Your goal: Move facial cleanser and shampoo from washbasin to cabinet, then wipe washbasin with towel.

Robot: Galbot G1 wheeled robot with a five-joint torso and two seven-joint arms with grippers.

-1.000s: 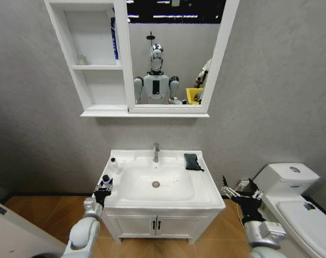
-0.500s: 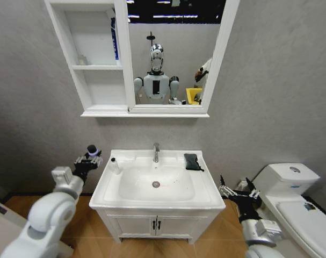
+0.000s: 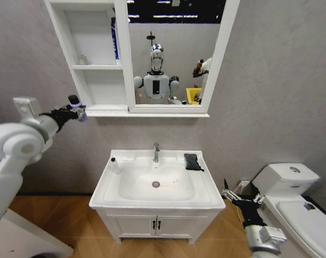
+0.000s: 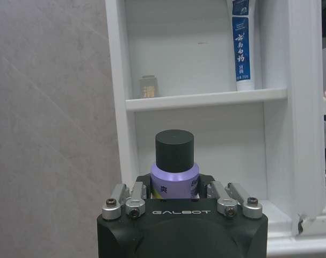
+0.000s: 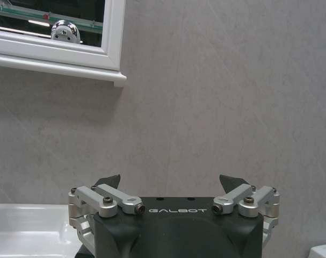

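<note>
We hold a lavender bottle with a black cap (image 4: pixel 174 161) clamped in our left gripper (image 3: pixel 72 111), raised just left of the white wall-hung cabinet with open shelves (image 3: pixel 93 67). Well below the cabinet, the small black folded towel (image 3: pixel 193 161) lies on the white ceramic washbasin (image 3: pixel 205 200). Our right gripper (image 3: pixel 231 194) waits low, jaws apart.

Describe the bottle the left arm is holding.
The bottle is small, with a lavender body, dark print and a black round cap, plastic by the look. It stands upright, clamped in the left pincer, raised beside the cabinet, level with its lowest shelf and not yet inside. Its lower part is hidden.
</note>
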